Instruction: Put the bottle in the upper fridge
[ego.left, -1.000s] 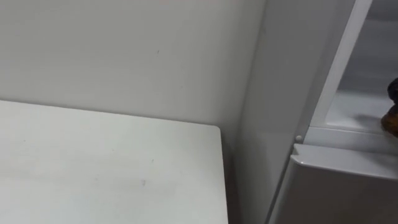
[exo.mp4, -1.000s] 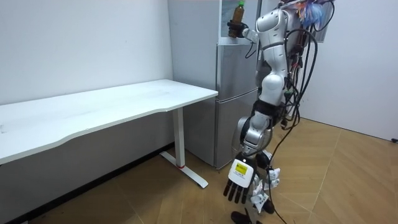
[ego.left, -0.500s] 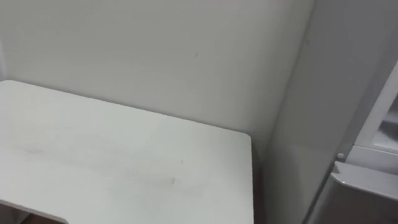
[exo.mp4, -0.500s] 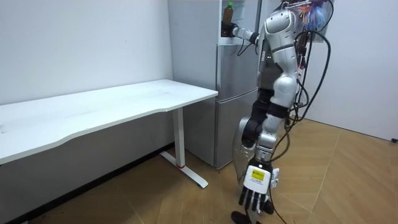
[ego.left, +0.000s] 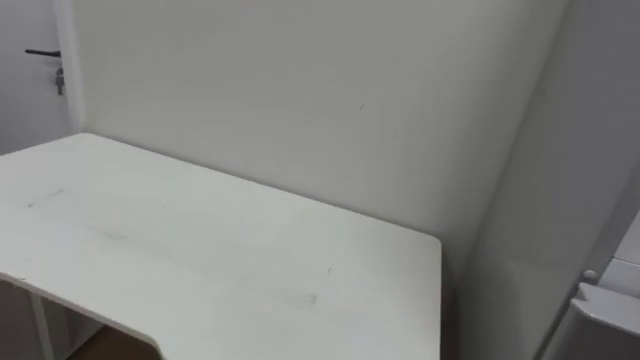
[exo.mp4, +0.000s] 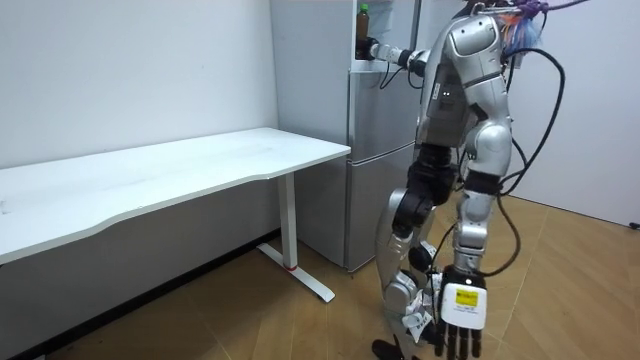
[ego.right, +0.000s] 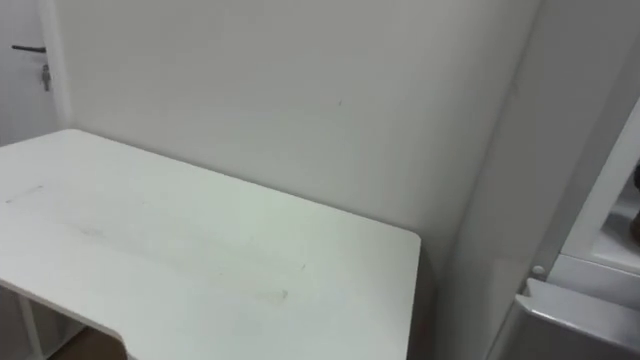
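Right hand (exo.mp4: 372, 48) grips the bottle (exo.mp4: 362, 18), left hand (exo.mp4: 460, 318) slack; fridge (ego.right: 490, 220) at 3 o'clock, so I risk tipping it blind

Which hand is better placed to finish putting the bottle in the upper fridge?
Right. The right hand is up at the bottle in the upper fridge; the left hand hangs open near the floor.
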